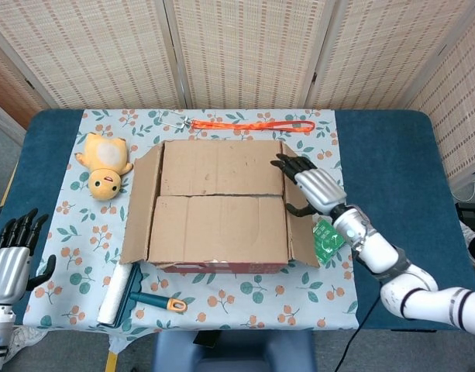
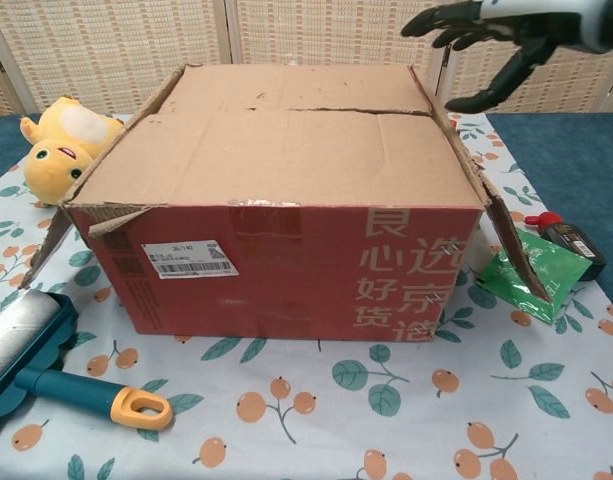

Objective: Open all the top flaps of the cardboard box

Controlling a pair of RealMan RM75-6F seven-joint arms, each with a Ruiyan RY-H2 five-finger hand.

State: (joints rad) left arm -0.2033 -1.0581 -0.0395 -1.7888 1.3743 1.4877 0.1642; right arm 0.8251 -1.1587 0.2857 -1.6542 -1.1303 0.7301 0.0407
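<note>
The cardboard box (image 1: 222,205) (image 2: 286,200) stands mid-table, red-printed on its front. Its two long top flaps (image 1: 220,229) lie flat and closed, meeting along a seam. The left side flap (image 1: 138,205) and right side flap (image 1: 301,209) are folded outward. My right hand (image 1: 311,186) (image 2: 491,40) hovers over the box's right edge above the right flap, fingers spread, holding nothing. My left hand (image 1: 12,260) hangs at the table's near left edge, fingers apart and empty, far from the box.
A yellow plush toy (image 1: 104,164) lies left of the box. A lint roller (image 1: 117,293) with a teal handle lies at the front left. An orange lanyard (image 1: 252,124) lies behind the box. A green packet (image 1: 327,236) and small bottle (image 2: 566,238) lie at the right.
</note>
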